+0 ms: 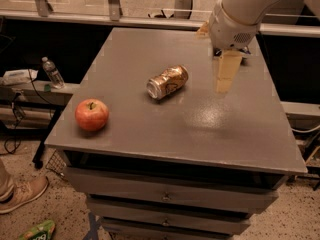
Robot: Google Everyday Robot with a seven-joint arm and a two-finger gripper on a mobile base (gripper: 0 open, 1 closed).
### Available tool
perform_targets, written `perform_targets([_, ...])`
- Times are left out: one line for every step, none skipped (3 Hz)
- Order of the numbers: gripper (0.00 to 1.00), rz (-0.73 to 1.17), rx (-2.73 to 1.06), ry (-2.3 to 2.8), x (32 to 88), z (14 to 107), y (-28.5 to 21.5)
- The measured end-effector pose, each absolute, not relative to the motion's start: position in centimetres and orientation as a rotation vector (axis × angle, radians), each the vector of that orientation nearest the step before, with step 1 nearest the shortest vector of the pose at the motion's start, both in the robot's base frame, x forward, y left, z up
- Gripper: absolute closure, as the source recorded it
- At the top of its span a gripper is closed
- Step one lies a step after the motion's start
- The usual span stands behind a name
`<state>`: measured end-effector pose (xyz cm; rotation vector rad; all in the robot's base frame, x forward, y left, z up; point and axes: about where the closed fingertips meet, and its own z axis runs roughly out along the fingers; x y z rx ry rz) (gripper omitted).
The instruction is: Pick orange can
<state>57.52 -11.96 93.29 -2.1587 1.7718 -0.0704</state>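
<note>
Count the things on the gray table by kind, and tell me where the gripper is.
orange can: 1
apple: 1
blue packet: 1
Total: 3
The gripper hovers over the table, apart from the can.

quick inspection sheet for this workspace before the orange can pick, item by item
surface: grey table top, glare patch right of middle; drawers beneath
job's things: orange can lying on its side near the middle, silver end toward the front left, nothing touching it
clutter: red apple near the front left corner, apart from the can; blue packet at the back right
grippers: gripper above the table, to the right of the can in the view, apart from it
cables: dark cable on the floor at left; pale cable at right
surroundings: water bottle on a low ledge at left; shoe and green packet on the floor
</note>
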Motion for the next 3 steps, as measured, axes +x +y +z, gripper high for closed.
perform_targets([0.00, -0.025, -2.213, 1.738, 60.3, 90.0, -11.3])
perform_targets([0.00, -0.008, -2.248, 1.695, 62.3, 88.0, -10.2])
perform_targets([0.00, -0.016, -2.292, 1.635, 63.5, 87.0, -8.5])
